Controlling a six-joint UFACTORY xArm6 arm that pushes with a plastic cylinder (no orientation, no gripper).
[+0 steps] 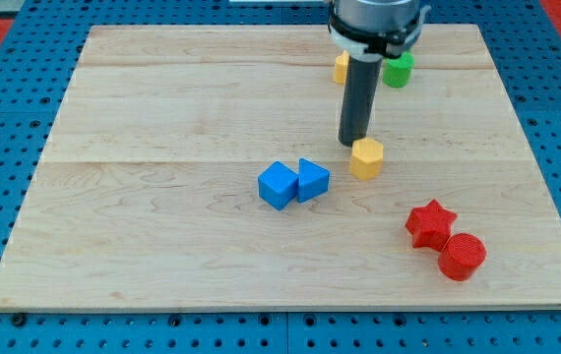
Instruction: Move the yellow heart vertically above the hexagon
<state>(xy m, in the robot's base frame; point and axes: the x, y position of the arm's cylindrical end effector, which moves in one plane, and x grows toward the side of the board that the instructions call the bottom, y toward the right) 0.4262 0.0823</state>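
Peeking out from behind the rod near the view's top, the yellow heart [341,67] is mostly hidden, a green block [397,70] just to its right. My tip [352,144] grips nothing, being a bare rod, and sits touching the yellow hexagon [366,157] on its upper left. The heart already lies above the hexagon, slightly left, so little looks left. Blue cube [277,185] and blue wedge [312,180] sit apart, untouched.
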